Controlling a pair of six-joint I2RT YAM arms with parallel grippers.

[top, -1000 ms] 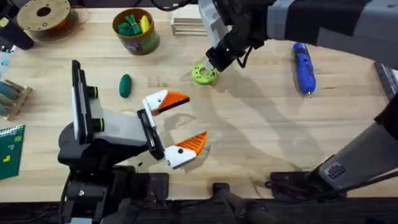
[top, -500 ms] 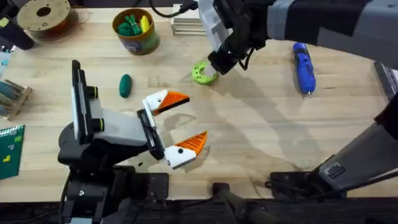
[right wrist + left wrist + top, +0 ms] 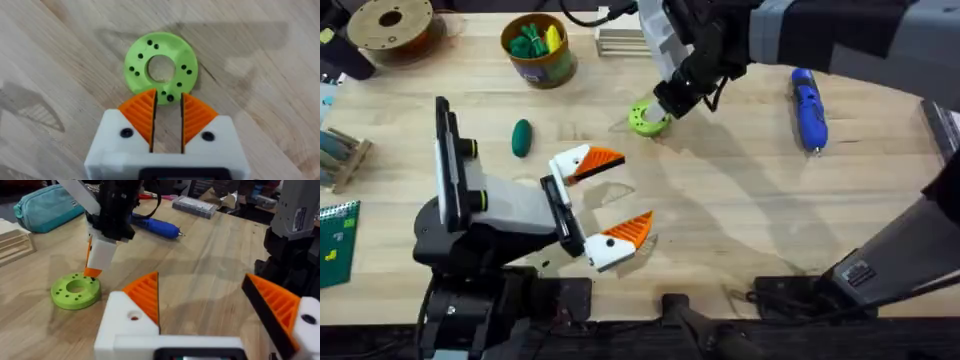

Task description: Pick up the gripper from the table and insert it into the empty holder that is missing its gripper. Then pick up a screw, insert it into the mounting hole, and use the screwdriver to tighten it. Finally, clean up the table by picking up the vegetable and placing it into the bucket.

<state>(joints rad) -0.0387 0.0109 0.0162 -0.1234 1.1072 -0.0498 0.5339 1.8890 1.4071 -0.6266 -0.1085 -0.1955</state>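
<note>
Here the right gripper [image 3: 670, 103], white with orange ribbed pads, hangs directly over a bright green plastic ring-shaped disc [image 3: 160, 67] pierced with small round holes. Its tips sit at the disc's near rim. The pads are drawn close, with just a sliver of gap between them. Whether a screw is pinched there cannot be told.

The blue cylindrical powered screwdriver [image 3: 808, 108] lies flat on the light wooden butcher-block table [image 3: 740, 200], well off to this gripper's outer side, with its thin metal bit pointing towards the arms' bases. It looks rigid, smooth and fairly heavy for its size. It is likely to roll, so a grip across the middle of the barrel seems safest.

The left gripper [image 3: 620, 195] rests on the near side of the disc with its fingers spread wide and nothing between them. Both of its white angular plastic finger bases [image 3: 127, 325] carry orange wedge tips.

Beyond the left gripper lies the small dark green smooth oval toy vegetable [image 3: 522, 137]. It is probably light and slippery, and best pinched across its narrow waist. Farther past it stands the short round olive-yellow bucket with a purple band [image 3: 538, 50], holding green and yellow pieces.
</note>
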